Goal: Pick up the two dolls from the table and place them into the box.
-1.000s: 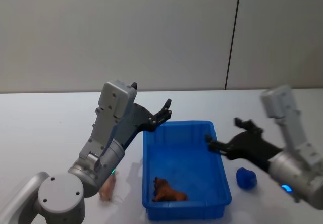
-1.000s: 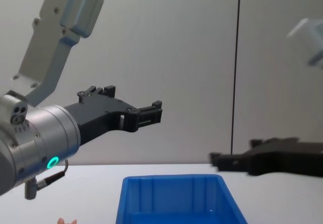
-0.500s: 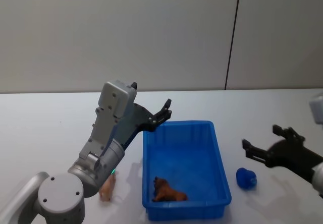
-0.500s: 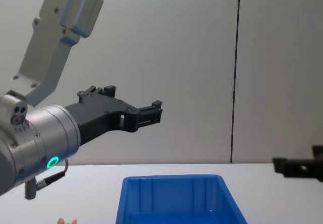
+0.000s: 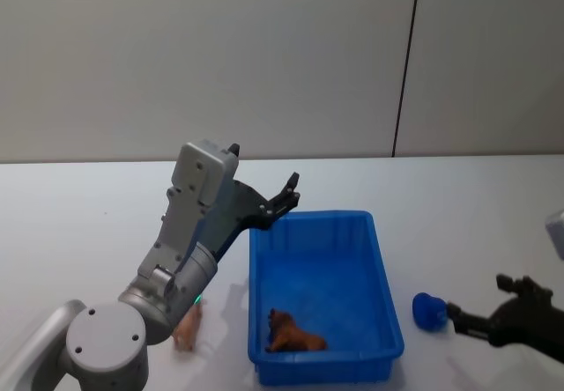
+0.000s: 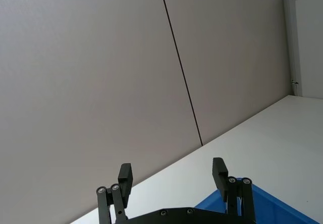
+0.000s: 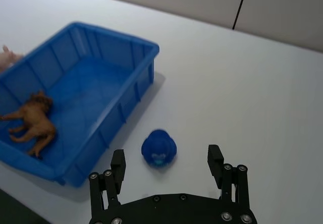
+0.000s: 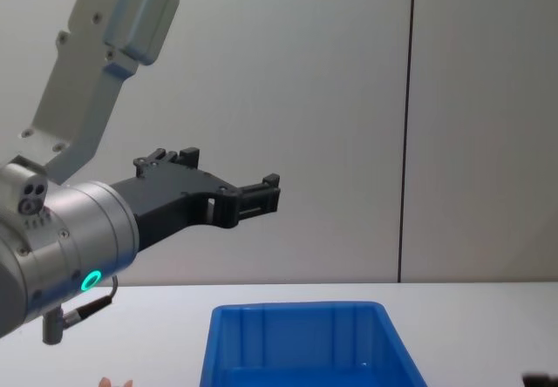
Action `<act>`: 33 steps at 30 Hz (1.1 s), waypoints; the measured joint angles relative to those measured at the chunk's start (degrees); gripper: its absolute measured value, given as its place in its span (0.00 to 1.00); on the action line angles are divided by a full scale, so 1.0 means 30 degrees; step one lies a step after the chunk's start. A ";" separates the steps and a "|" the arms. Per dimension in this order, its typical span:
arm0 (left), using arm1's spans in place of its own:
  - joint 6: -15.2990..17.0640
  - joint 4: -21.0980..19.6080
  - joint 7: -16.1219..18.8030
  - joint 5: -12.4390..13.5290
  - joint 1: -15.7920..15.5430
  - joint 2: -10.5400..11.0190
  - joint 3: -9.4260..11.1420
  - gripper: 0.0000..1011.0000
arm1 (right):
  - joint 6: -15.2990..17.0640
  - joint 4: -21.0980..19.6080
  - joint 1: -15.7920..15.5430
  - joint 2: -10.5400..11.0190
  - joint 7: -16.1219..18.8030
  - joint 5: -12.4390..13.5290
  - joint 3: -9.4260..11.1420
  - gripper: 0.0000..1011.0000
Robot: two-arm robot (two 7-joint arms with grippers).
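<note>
1. Grey-white wall panels [image 5: 220, 56] with a dark seam stand behind the white table [image 5: 79, 206] you are working at.
2. Your left gripper [image 5: 286, 199] is raised in the air above the far left end of the box [image 5: 322, 369]. Its fingers are spread wide with nothing between them, and the left wrist view shows bare wall past the tips.
3. Your right gripper [image 7: 166, 162] sits low at the near right of the table. Its fingers are wide apart and empty, and it touches nothing.
4. You have a small blue toy [image 7: 159, 149] on the table just ahead of that gripper, in line with the gap between the fingers. It lies near the box's right wall but apart from it.
5. Your box is a blue bin with ribbed inner walls, standing on the table straight ahead. Inside it, a brown doll [image 5: 295, 334] lies on its side on the floor, towards the near left corner.
6. You will find a pink doll [image 5: 188, 328] on the table outside the box's left wall, close beside your left arm.
</note>
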 joint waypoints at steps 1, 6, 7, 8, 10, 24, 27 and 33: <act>0.0001 0.0000 0.0000 0.0000 0.0000 0.0000 0.0001 0.99 | 0.0196 0.0083 -0.0040 0.0046 0.0039 -0.0149 -0.0045 0.99; 0.0001 0.0000 0.0001 0.0000 0.0000 0.0000 0.0001 0.99 | 0.0672 0.0480 0.0020 0.0052 0.0204 -0.0705 -0.0268 0.99; 0.0001 0.0000 0.0000 0.0000 0.0000 -0.0001 0.0000 0.99 | 0.0672 0.0480 0.0020 0.0052 0.0204 -0.0705 -0.0268 0.99; 0.0001 -0.0001 0.0001 0.0000 0.0000 -0.0001 0.0001 0.99 | 0.0734 0.0665 0.0120 -0.0014 0.0292 -0.0900 -0.0363 0.99; 0.0000 -0.0001 0.0000 0.0000 0.0000 -0.0001 0.0000 0.99 | 0.0772 0.0844 0.0222 -0.0090 0.0368 -0.1086 -0.0459 0.99; 0.0001 0.0000 0.0001 0.0000 0.0000 0.0000 0.0002 0.99 | 0.0425 0.3184 0.1691 -0.1331 0.1118 -0.3069 -0.1610 0.99; 0.0000 0.0000 0.0000 0.0000 0.0000 0.0000 0.0001 0.99 | 0.0367 0.3644 0.1955 -0.1576 0.1136 -0.3366 -0.1786 0.99; 0.0000 0.0000 -0.0001 0.0000 0.0000 0.0000 0.0001 0.99 | 0.0241 0.4433 0.2389 -0.1990 0.1051 -0.3742 -0.2060 0.99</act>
